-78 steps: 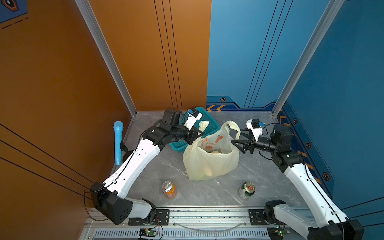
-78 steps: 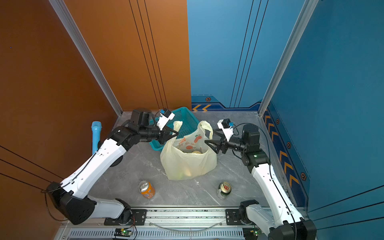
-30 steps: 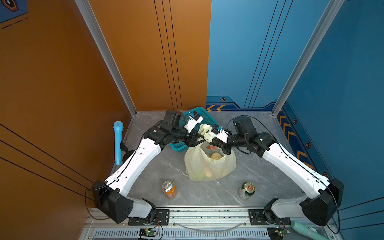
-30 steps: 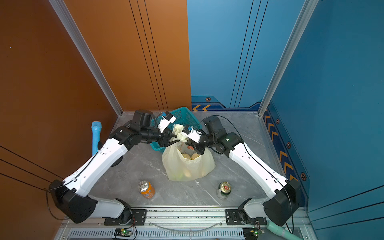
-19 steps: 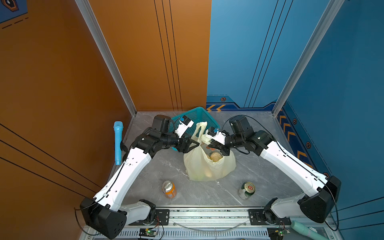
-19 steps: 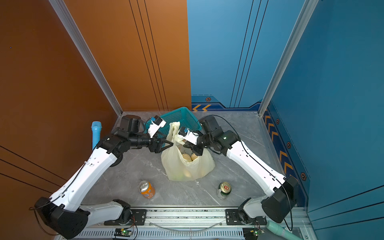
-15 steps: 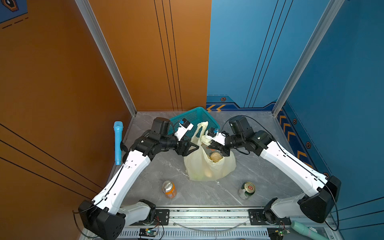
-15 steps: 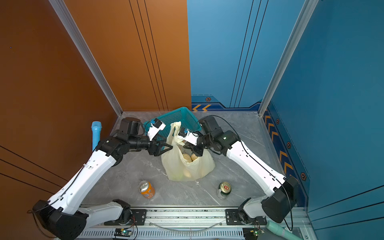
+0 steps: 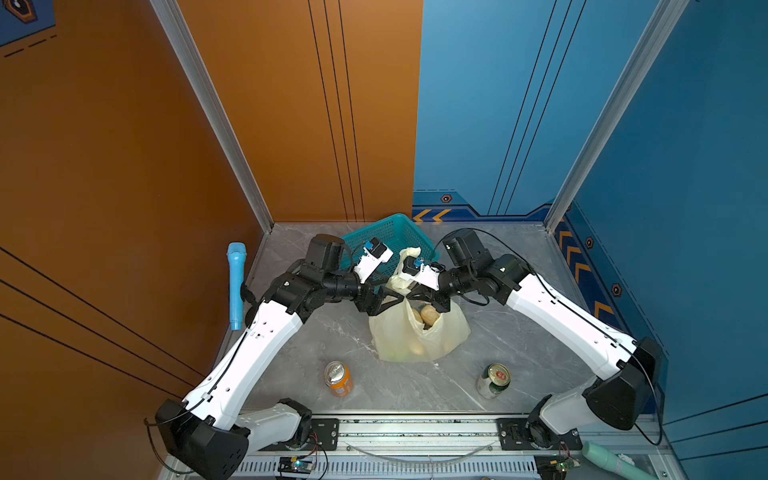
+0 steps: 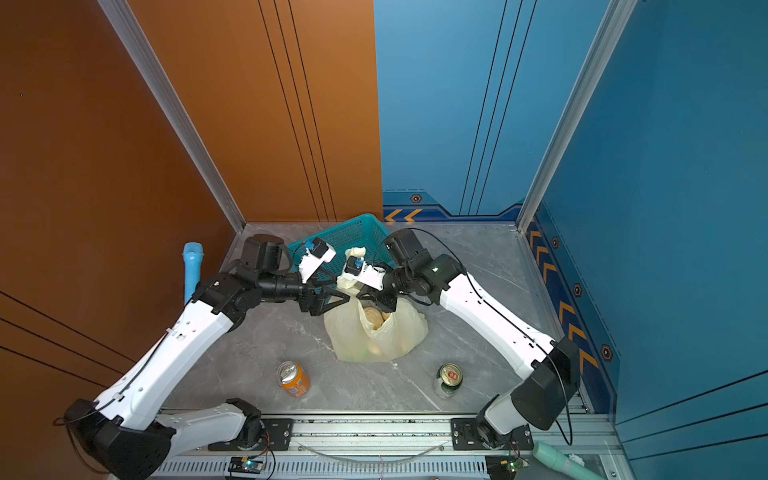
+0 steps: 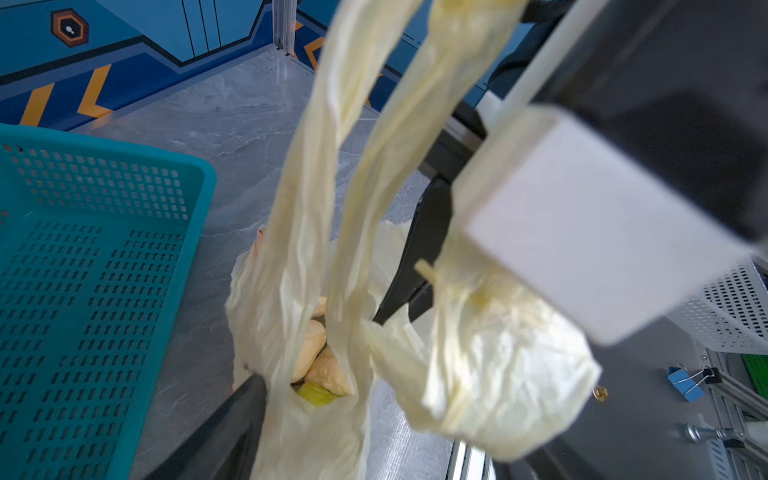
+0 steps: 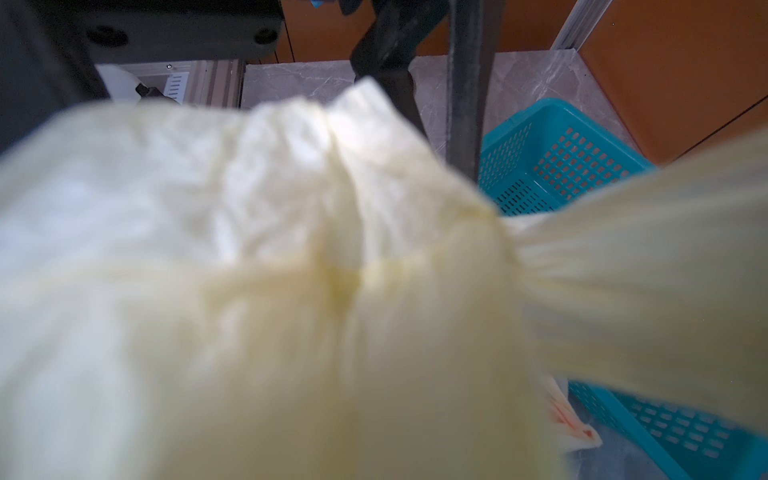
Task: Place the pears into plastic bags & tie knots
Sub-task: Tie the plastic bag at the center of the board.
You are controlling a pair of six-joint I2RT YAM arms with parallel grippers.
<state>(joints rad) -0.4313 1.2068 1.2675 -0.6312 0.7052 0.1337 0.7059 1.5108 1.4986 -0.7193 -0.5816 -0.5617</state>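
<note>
Centre of frame, both top views: the bag [image 9: 419, 336] sits on the grey tabletop [image 9: 519, 361], belly down, mouth up. The pears [image 9: 424, 314] lie inside it. Two pale ones show at the mouth and more shapes show through the plastic, but an exact count is not possible. No pear shows outside the bag.

Right hand [image 9: 424, 297]: clenched on a bunched wad of the bag's top [image 11: 498, 361], which hangs under it in the left wrist view. The right wrist view is filled with blurred plastic, so the fingers themselves are hidden there.

Left hand [image 9: 384, 297]: released, fingers spread wide, grasping nothing. It comes in from the left of the frame, its tips level with the bag mouth.

Key relation: the free handle [image 11: 307, 232] stands as two long straps. They rise from the bag mouth and lean toward the upper frame and the teal basket [image 9: 390, 232] behind. In the left wrist view the straps run straight ahead of the left hand, with one dark finger [image 11: 224, 428] just beside the bag wall at their foot. The left hand is nearer this handle, while the right is already occupied.

Judgement: bagging looks done and the knot is not yet made. The next move likely needs the left hand to close across the straps' long axis, low near the mouth.
</note>
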